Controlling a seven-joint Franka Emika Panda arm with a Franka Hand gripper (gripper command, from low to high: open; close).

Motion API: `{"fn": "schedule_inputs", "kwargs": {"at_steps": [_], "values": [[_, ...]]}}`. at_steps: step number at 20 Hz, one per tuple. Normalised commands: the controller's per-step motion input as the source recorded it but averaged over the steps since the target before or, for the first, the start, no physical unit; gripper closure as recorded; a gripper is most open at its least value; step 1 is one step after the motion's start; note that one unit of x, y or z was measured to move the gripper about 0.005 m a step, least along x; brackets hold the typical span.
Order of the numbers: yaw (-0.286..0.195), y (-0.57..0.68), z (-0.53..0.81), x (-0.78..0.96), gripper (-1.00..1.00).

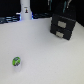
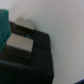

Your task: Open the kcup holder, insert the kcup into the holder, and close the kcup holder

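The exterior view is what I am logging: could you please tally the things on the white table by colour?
Black: 1, the kcup holder, both drawer fronts shut.
Green: 1, the kcup, lying apart from the holder.
White: 1, an upright bottle-like thing at the back; too blurred to identify.
Total: 3

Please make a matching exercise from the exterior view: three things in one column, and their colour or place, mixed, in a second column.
Things:
1. kcup holder
2. kcup
3. table

Descriptions:
A. small, round, green top, toward the exterior view's lower left
B. white, broad surface
C. black, boxy, two stacked drawer fronts, toward the exterior view's upper right

Pairs: 1-C, 2-A, 3-B
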Motion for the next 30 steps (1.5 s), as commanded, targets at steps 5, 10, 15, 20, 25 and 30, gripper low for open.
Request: {"fn": "schedule_inputs", "kwargs": {"at_steps": [5,10,15,20,25,30], "values": [[-0.172,0.64,-0.24,-0.29,-1.00],[-0.162,0.56,-0.32,-0.26,-1.00],[-0.129,0.38,-0.40,-0.20,-1.00],[-0.102,0.23,-0.44,-0.15,-1.00],[-0.052,0.18,-0.47,-0.16,-1.00],[-0.018,0.09,-0.47,-0.28,-1.00]]}}
